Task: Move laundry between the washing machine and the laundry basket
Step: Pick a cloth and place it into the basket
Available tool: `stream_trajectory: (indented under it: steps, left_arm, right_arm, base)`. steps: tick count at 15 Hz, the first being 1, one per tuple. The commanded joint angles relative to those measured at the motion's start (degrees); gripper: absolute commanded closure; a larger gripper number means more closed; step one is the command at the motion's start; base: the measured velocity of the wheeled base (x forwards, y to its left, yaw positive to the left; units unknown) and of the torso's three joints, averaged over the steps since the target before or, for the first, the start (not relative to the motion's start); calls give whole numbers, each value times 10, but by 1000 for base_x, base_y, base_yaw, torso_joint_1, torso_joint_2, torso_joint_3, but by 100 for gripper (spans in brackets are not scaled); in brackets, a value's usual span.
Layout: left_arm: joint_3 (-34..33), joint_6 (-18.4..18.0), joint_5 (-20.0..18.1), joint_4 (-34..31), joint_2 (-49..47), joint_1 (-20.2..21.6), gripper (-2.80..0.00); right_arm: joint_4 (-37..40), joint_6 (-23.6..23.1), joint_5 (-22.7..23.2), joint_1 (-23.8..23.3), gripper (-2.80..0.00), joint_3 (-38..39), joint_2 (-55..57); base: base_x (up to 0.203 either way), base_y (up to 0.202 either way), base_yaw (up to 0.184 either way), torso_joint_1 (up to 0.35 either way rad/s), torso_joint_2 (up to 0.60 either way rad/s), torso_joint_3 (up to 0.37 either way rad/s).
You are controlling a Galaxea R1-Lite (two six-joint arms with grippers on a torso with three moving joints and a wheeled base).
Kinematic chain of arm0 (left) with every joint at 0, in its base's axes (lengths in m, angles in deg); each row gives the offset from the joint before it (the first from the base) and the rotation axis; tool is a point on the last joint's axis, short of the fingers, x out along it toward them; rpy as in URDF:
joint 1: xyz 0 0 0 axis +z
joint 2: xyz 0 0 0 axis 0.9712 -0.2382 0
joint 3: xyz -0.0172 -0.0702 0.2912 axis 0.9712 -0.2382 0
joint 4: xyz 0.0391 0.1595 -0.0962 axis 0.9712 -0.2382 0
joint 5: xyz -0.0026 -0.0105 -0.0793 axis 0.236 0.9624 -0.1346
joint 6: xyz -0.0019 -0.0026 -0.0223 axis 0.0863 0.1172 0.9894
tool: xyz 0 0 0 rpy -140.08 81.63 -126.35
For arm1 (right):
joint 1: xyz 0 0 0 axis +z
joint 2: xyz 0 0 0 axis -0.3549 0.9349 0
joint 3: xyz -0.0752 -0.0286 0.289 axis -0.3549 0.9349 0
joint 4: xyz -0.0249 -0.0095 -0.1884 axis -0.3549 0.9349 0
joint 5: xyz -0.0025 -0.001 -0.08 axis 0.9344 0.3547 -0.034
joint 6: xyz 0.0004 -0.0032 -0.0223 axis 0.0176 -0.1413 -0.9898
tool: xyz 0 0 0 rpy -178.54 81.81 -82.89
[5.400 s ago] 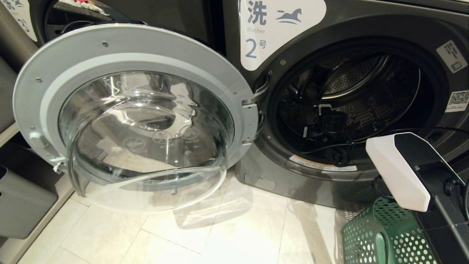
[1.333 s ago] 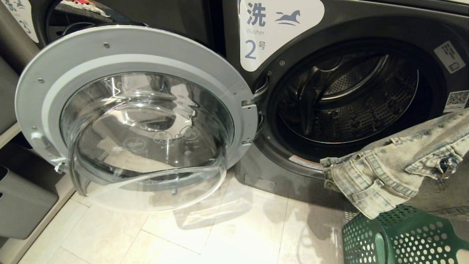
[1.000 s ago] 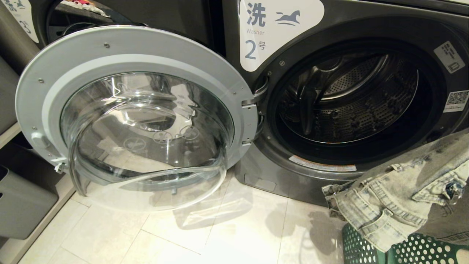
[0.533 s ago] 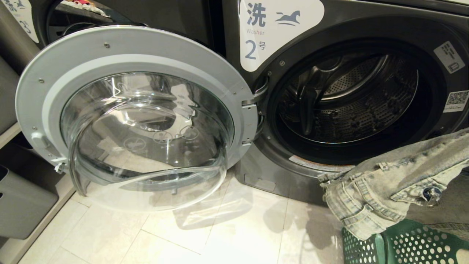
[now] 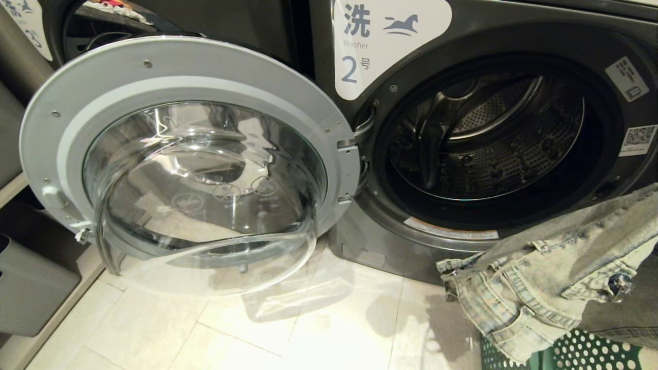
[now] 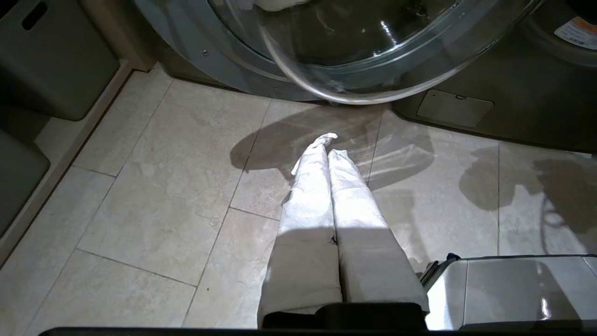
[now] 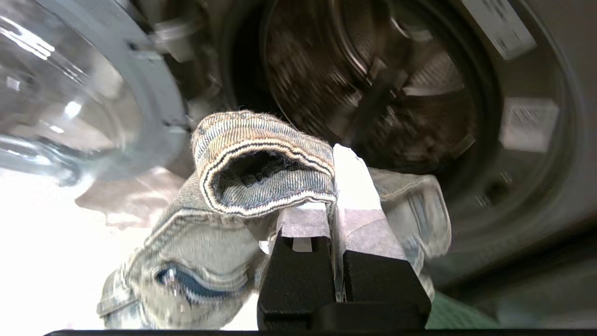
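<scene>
Pale stone floor tiles point(image 5: 308, 329) run in front of a row of dark grey front-loaders. The washing machine point(image 5: 514, 31) marked 2 stands with its round glass door point(image 5: 190, 154) swung fully open to the left, and its perforated steel drum point(image 5: 493, 139) shows no contents in the visible part.

The laundry point(image 5: 540, 277) is a pale, faded denim garment, grey-blue with stitched seams, a waistband or cuff edge and a metal button. It hangs at the lower right of the head view, below and in front of the drum opening, directly above the laundry basket point(image 5: 581, 352), of which only a strip of green perforated wall shows beneath the cloth.

The right gripper point(image 7: 332, 205) has its jaws clamped on a folded edge of the denim, with a rolled hem bulging beside the fingertips. The left gripper point(image 6: 326, 154) is parked low over the floor near the door, jaws together and holding nothing.

Handling judgement: denim is limp but comparatively heavy and thick, with a coarse weave that should resist slipping. It drapes and swings from a single grip point, so loose ends can trail outside the basket rim. Thick seams, hems and the waistband offer the most secure purchase; a single thin layer may pull free. Nothing about it is fragile.
</scene>
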Motion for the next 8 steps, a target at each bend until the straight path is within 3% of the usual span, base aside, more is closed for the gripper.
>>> stream_trajectory:
  steps: [1,8]
  left_arm:
    - [-1,0,0,0,1,0,0]
    - [-1,0,0,0,1,0,0]
  right_arm:
    - [1,-1,-1,0,0,0,0]
    - [1,-15,-1,0,0,9,-9]
  base:
    - [-4,4,-86,2,2,-2]
    - [-2,8,-171,0,5,3]
